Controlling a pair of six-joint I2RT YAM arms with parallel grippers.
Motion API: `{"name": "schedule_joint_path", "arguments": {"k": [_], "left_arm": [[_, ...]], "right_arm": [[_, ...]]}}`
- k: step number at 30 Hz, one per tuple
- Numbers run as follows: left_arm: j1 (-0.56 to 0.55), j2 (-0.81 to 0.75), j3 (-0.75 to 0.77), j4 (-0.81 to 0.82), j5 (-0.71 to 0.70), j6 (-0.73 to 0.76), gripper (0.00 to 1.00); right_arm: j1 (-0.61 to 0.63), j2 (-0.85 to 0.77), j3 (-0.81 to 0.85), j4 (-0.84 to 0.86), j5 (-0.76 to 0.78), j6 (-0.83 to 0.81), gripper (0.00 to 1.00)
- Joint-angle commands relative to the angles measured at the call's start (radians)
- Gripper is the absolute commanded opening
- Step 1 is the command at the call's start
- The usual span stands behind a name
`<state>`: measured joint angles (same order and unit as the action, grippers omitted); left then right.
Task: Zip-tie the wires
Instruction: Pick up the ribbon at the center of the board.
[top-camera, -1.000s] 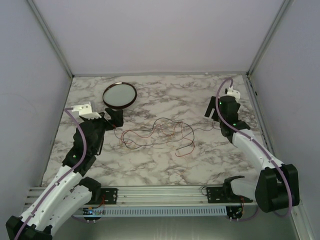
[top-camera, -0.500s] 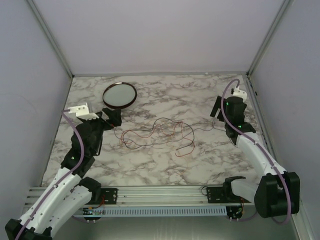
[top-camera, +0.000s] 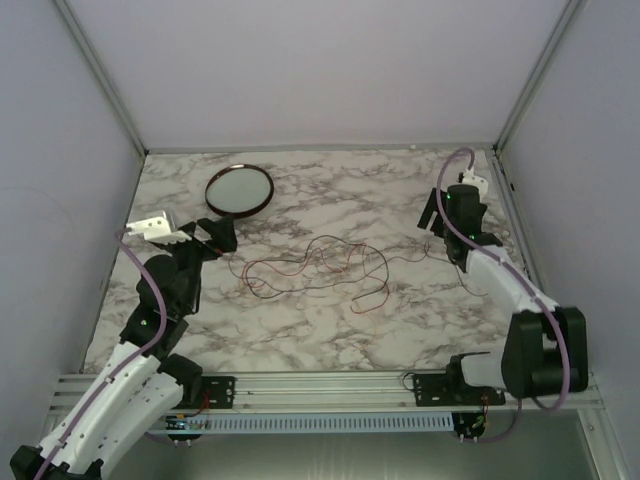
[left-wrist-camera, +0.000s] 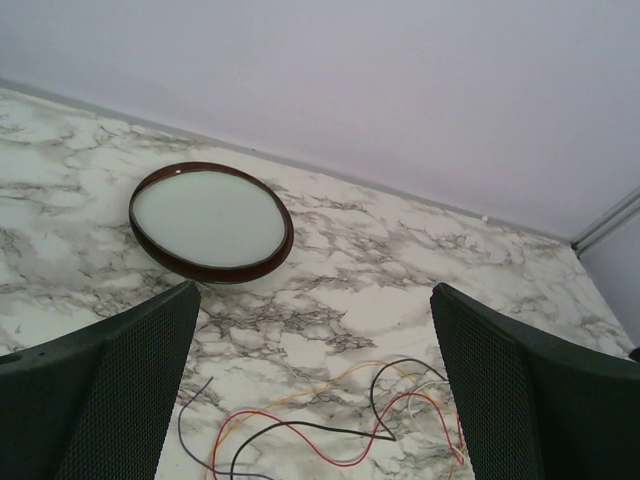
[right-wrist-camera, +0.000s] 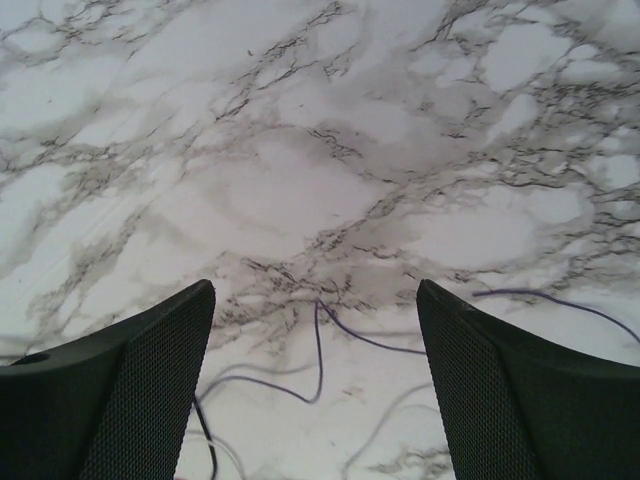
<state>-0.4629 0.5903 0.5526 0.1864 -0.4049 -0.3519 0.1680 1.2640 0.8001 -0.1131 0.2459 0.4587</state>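
The wires (top-camera: 312, 268) lie as a loose tangle of thin red and black strands in the middle of the marble table. My left gripper (top-camera: 221, 233) hovers at their left end, open and holding nothing. In the left wrist view the red, black and yellow wires (left-wrist-camera: 330, 440) run on the table between and below the wide-apart left gripper (left-wrist-camera: 315, 295). My right gripper (top-camera: 430, 214) is at the far right, past the tangle's right end, and open. In the right wrist view a thin purple wire (right-wrist-camera: 320, 345) curls on the table between the right gripper (right-wrist-camera: 315, 292) fingers, untouched.
A round dark-rimmed dish (top-camera: 240, 190) (left-wrist-camera: 210, 220) sits at the back left, just beyond the left gripper. Enclosure walls close the table at the back and both sides. A metal rail (top-camera: 320, 385) runs along the near edge.
The right arm has shifted only slightly and its jaws have narrowed a little. The left arm has drawn slightly to the left. The wires have not moved.
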Motion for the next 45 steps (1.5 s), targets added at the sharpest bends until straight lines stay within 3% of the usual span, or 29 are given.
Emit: {"name": "schedule_joint_path", "arguments": {"k": [1, 9, 15, 22, 25, 35, 45], "left_arm": [[0.001, 0.01, -0.019, 0.115, 0.012, 0.037, 1.0], [0.001, 0.136, 0.042, 0.13, 0.081, 0.077, 1.0], [0.0, 0.159, 0.052, 0.135, 0.055, 0.128, 1.0], [0.001, 0.16, 0.063, 0.101, 0.046, 0.163, 1.0], [0.001, 0.161, 0.063, 0.091, 0.044, 0.172, 1.0], [0.001, 0.151, 0.058, 0.083, 0.041, 0.186, 1.0], [0.001, 0.149, 0.048, 0.087, 0.053, 0.202, 1.0]], "right_arm": [[-0.002, 0.143, 0.122, 0.041, -0.008, 0.142, 0.81], [0.06, 0.4, 0.303, 0.043, 0.162, 0.449, 0.75], [0.139, 0.589, 0.499, -0.057, 0.29, 0.534, 0.74], [0.18, 0.762, 0.715, -0.197, 0.361, 0.583, 0.72], [0.187, 0.804, 0.754, -0.233, 0.384, 0.601, 0.55], [0.199, 0.905, 0.869, -0.311, 0.424, 0.601, 0.54], [0.228, 0.991, 0.954, -0.363, 0.468, 0.591, 0.41]]}}
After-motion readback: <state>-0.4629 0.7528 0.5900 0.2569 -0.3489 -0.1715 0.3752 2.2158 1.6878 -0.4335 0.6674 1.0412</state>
